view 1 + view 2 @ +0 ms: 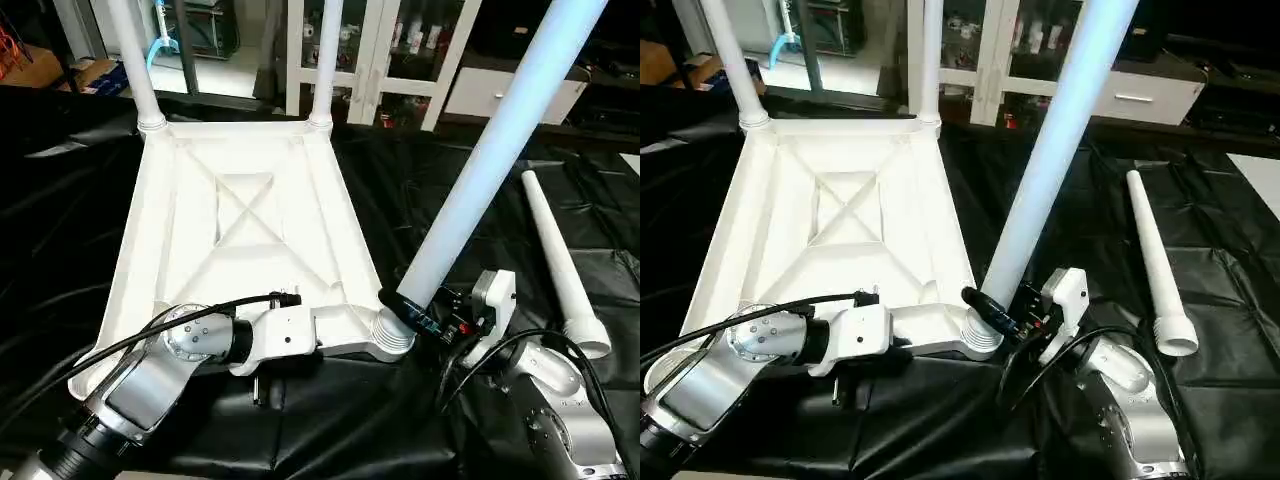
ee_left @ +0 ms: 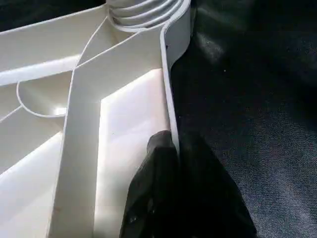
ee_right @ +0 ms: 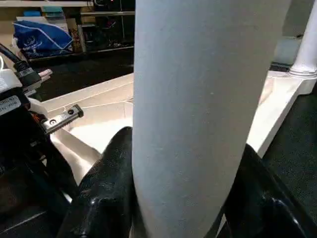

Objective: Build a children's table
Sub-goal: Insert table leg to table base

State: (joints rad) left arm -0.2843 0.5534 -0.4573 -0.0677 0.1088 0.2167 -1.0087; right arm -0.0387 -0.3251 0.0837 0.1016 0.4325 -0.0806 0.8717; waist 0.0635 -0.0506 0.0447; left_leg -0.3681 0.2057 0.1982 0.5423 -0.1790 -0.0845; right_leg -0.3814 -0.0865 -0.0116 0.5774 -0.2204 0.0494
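Observation:
The white table top (image 1: 240, 230) lies upside down on the black cloth, its X ribs facing up. Two legs (image 1: 135, 60) (image 1: 325, 60) stand in its far corner sockets. A third leg (image 1: 490, 160) leans up and to the right from the near right socket (image 1: 392, 335). My right gripper (image 3: 183, 198) is shut on that leg just above the socket, one black finger (image 3: 106, 188) on each side. My left gripper (image 2: 173, 144) is shut on the top's near rim, close to the same corner. A fourth leg (image 1: 555, 255) lies loose on the cloth to the right.
Black cloth (image 1: 450, 200) covers the work surface all round the top. A white glass-door cabinet (image 1: 400, 50) stands behind the table. Black cables (image 1: 180, 320) run over my left forearm and loop beside my right wrist (image 1: 540, 375).

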